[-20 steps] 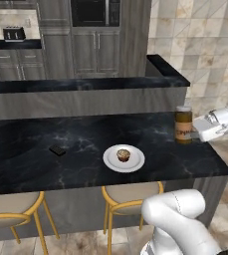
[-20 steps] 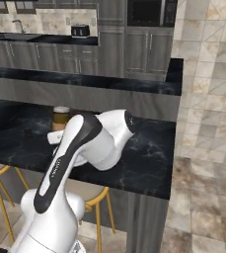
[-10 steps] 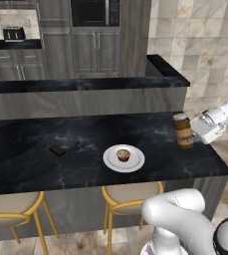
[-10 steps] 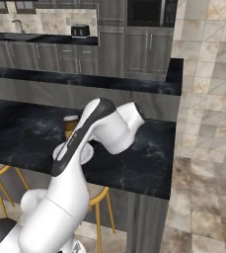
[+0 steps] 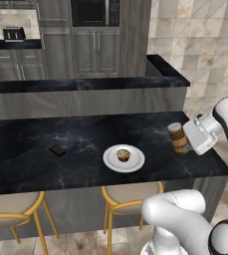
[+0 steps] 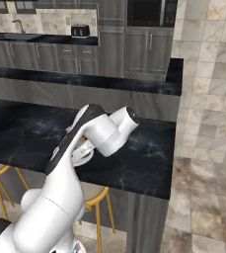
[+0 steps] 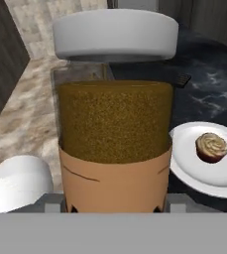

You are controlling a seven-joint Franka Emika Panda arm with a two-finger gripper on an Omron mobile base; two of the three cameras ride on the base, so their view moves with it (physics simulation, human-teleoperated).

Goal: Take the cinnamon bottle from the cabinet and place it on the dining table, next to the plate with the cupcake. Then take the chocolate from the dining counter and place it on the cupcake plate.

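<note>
The cinnamon bottle point(image 5: 176, 137), a clear jar of brown powder with a white lid and tan label, is held tilted over the right end of the black dining counter point(image 5: 85, 134). My gripper point(image 5: 182, 143) is shut on its lower part from the right. In the hand view the cinnamon bottle point(image 7: 115, 124) is close up and hides most of the fingers. The white plate point(image 5: 135, 162) with the cupcake point(image 5: 123, 155) lies a short way left of the bottle. The small dark chocolate point(image 5: 57, 150) lies further left on the counter. The hand view also shows the plate point(image 7: 194, 178), the cupcake point(image 7: 212, 147) and the chocolate point(image 7: 181, 79).
A raised dark ledge point(image 5: 85, 84) runs along the counter's back. The counter's right edge point(image 5: 220, 162) is just beyond the bottle, with tiled floor below. Stools with yellow frames point(image 5: 130, 194) stand under the front edge. In the right base view my own arm point(image 6: 85, 143) covers the bottle.
My gripper has brought the cinnamon bottle down and slightly left, toward the counter surface and the plate. The plate, cupcake and chocolate have not moved.
</note>
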